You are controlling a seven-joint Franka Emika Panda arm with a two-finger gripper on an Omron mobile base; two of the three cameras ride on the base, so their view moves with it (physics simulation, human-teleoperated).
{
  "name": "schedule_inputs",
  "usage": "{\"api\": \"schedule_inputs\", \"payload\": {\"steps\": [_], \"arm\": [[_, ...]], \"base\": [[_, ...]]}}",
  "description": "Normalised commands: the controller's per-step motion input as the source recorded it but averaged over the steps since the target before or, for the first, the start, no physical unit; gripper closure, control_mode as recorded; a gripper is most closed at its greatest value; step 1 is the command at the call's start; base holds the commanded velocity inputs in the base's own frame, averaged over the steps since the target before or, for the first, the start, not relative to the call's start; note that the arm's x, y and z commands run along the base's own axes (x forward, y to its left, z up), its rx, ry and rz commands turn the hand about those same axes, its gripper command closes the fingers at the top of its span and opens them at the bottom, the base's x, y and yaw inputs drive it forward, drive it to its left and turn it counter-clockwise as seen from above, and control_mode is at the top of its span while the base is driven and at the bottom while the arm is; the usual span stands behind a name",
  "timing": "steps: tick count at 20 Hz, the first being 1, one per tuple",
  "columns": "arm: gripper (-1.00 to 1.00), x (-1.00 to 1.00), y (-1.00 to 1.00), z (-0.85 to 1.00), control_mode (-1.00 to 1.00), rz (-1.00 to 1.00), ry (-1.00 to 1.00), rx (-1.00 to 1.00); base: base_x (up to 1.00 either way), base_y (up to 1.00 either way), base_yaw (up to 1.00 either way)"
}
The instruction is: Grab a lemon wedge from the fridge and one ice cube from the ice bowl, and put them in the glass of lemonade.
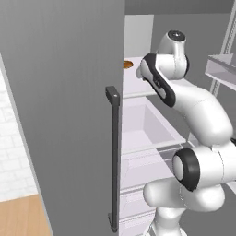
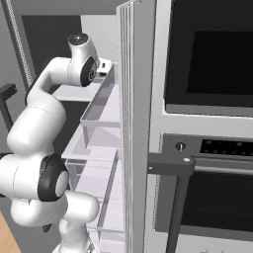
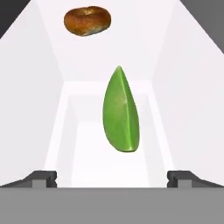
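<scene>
The lemon wedge point(image 3: 120, 113), yellow-green and pointed, lies on the white shelf point(image 3: 87, 57) inside the fridge point(image 1: 64, 115). It sits straight ahead of my gripper point(image 3: 112, 177) in the hand view. The two fingertips point(image 3: 43, 177) stand wide apart on either side of the wedge's near end and hold nothing, so the gripper is open. My arm reaches into the fridge at upper-shelf height point(image 1: 159, 80). The ice bowl and the glass of lemonade are out of view.
A small flat brown round thing point(image 3: 87, 20) point(image 1: 127, 64) rests farther back on the same shelf. The open grey fridge door with its dark bar handle point(image 1: 114, 156) stands left of the arm. Clear drawers point(image 1: 147, 124) sit below. The black-fronted oven column point(image 2: 212, 123) is on the right.
</scene>
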Motion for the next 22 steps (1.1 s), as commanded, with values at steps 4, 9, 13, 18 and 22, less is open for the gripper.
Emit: {"api": "schedule_inputs", "payload": {"steps": [4,9,13,18,22], "arm": [[-1.00,0.32,0.00,-0.04,-1.00,0.00,0.00,0.00],[-1.00,0.56,0.00,0.00,-1.00,0.00,0.00,0.00],[-1.00,0.26,0.00,-0.04,-1.00,0.00,0.00,0.00],[-1.00,0.03,0.00,-0.27,-1.00,0.00,0.01,0.00],[-1.00,0.00,0.00,-0.32,-1.00,0.00,0.00,0.00]], "base": [[0.00,0.00,0.00],[0.00,0.00,0.00],[0.00,0.00,0.00],[0.00,0.00,0.00],[0.00,0.00,0.00]]}}
